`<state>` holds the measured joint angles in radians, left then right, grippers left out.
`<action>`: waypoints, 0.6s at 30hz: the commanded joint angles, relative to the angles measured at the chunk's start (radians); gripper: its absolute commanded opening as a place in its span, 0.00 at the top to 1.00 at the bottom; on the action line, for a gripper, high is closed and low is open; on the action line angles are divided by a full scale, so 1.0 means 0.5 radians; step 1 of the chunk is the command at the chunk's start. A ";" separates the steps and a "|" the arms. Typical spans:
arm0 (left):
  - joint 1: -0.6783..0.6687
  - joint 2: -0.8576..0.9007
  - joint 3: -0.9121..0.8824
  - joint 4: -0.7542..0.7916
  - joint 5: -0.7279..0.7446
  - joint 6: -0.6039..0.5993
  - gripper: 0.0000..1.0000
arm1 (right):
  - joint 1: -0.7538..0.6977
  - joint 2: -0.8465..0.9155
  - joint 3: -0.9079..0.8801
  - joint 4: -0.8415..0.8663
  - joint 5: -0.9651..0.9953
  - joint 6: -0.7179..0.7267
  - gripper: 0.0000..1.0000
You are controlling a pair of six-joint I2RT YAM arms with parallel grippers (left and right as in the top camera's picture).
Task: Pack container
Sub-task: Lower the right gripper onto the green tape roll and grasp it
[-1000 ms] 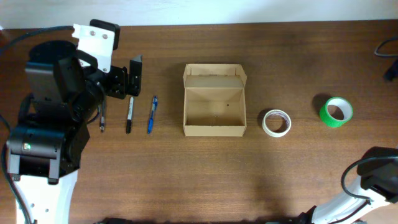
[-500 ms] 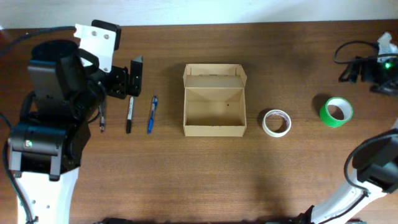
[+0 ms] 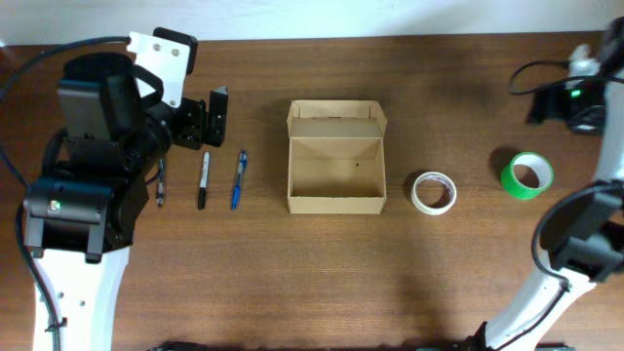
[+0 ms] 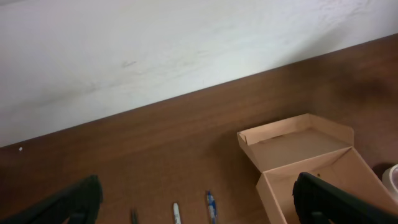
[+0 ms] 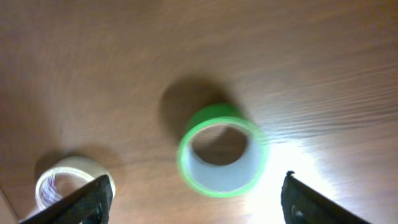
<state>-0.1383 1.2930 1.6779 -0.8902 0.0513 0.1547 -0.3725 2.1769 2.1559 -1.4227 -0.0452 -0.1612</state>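
The container (image 3: 336, 200), an open tan cardboard box with its flap lid folded back, stands mid-table and looks empty; the left wrist view shows it at the lower right (image 4: 292, 146). A white tape roll (image 3: 433, 192) and a green tape roll (image 3: 526, 175) lie to its right. My right gripper (image 3: 561, 102) hovers high above the green roll (image 5: 222, 155), open and holding nothing; the white roll (image 5: 62, 180) is at the lower left there. My left gripper (image 3: 214, 117) is open, raised left of the box, above the pens.
Three pens lie side by side left of the box: a dark one (image 3: 161, 185), a white-and-black marker (image 3: 204, 180) and a blue one (image 3: 238, 179). The blue pen (image 4: 211, 208) also shows in the left wrist view. A pale wall runs behind the table's far edge (image 4: 186, 93).
My right arm has swung into view at the top right and now sits above the green roll. The left arm has shifted slightly right. Box, rolls and pens have not moved.
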 commanded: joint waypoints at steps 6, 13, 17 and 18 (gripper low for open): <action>-0.008 0.021 0.032 -0.008 -0.014 0.040 0.01 | 0.224 0.213 -0.033 -0.118 0.043 -0.134 0.16; -0.008 0.021 0.032 -0.024 -0.014 0.040 0.01 | 0.172 0.286 -0.168 -0.077 0.219 -0.024 0.19; -0.008 0.021 0.032 -0.024 -0.014 0.040 0.01 | 0.155 0.286 -0.291 -0.022 0.221 -0.010 0.19; -0.008 0.021 0.032 -0.024 -0.014 0.040 0.01 | 0.155 0.286 -0.315 -0.011 0.221 -0.010 0.19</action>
<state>-0.1383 1.3006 1.6779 -0.9001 0.0509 0.1577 -0.2909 2.3016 2.0300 -1.4353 0.0338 -0.1844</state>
